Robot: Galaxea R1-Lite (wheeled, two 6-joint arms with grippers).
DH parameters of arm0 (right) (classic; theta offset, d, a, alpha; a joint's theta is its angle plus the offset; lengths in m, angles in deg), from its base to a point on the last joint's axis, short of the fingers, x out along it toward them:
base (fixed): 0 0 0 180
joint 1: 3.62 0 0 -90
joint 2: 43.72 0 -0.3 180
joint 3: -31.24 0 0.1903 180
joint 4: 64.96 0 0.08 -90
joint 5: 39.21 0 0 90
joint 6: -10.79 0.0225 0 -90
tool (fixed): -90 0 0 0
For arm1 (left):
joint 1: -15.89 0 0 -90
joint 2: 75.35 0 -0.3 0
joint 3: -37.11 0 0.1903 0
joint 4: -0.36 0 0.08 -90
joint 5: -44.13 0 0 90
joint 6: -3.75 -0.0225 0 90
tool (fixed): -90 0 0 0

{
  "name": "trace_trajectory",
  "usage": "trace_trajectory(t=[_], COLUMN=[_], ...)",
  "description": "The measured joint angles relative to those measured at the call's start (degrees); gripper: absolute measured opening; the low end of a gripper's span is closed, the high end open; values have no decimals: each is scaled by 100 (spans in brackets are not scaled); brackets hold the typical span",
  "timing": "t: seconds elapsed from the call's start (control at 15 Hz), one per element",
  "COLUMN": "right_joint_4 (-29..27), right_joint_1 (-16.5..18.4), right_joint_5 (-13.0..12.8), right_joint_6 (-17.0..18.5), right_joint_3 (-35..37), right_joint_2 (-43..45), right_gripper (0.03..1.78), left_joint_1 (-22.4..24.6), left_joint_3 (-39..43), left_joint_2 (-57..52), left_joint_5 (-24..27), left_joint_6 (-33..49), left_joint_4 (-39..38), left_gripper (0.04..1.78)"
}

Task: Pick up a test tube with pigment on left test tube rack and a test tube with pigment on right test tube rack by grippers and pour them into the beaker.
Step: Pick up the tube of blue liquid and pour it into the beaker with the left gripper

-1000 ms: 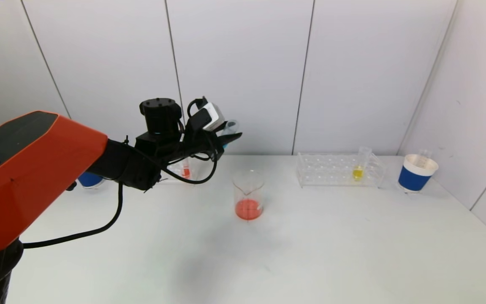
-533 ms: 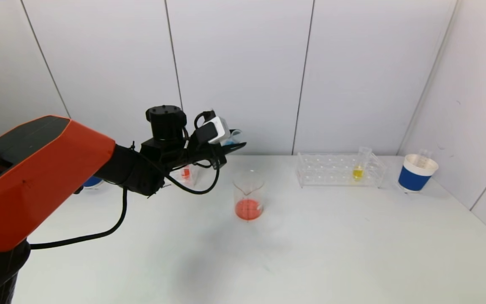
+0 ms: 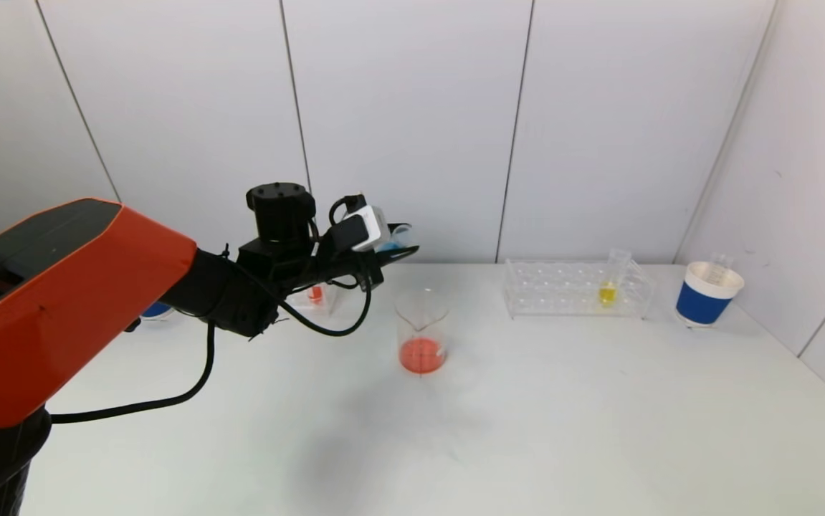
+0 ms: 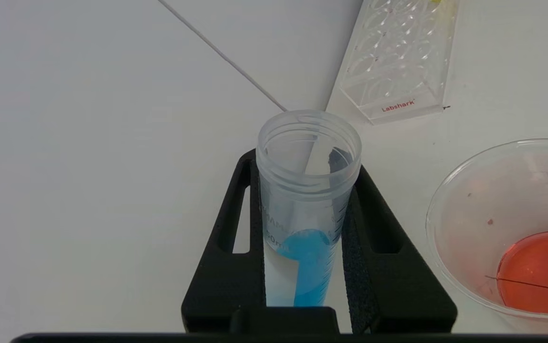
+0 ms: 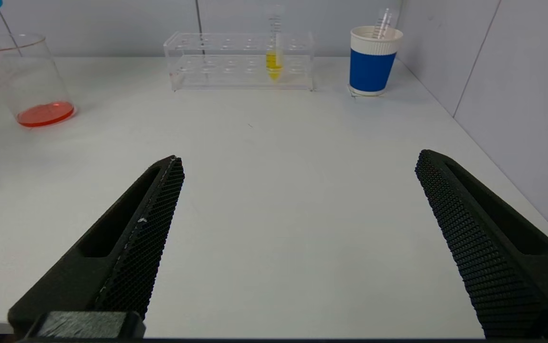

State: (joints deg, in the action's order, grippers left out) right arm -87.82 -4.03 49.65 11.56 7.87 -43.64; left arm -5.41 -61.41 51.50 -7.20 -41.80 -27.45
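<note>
My left gripper (image 3: 399,246) is shut on a clear test tube (image 4: 308,190) holding blue pigment. The tube lies tilted nearly level, its open mouth up and to the left of the beaker (image 3: 421,330). That glass beaker (image 4: 507,228) has red liquid in its bottom. The left rack (image 3: 320,295) is mostly hidden behind my left arm, with a red-filled tube (image 3: 315,292) in it. On the right rack (image 3: 563,288) stands a tube with yellow pigment (image 3: 608,285). My right gripper (image 5: 300,157) hangs open over bare table near the front, apart from the rack (image 5: 235,62).
A blue and white paper cup (image 3: 709,294) stands right of the right rack, near the side wall. Another blue cup (image 3: 154,308) shows behind my left arm at the far left. The white table (image 3: 527,430) runs wide in front of the beaker.
My left gripper with the blue tube has sunk a little and shifted right toward the beaker. The right gripper has stayed open.
</note>
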Motion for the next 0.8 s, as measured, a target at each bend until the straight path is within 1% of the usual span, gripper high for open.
trace_trajectory(t=[0.53,0.8], right_joint_4=[0,0], right_joint_1=[0,0], right_joint_5=[0,0], right_joint_6=[0,0], right_joint_3=[0,0], right_joint_2=[0,0], right_gripper=[177,177], left_joint_1=[18,13], left_joint_3=[35,44], left_joint_2=[17,59], left_joint_5=[182,282], left_joint_6=[-469,-959], left_joint_4=[-1,-1], left_gripper=[47,47])
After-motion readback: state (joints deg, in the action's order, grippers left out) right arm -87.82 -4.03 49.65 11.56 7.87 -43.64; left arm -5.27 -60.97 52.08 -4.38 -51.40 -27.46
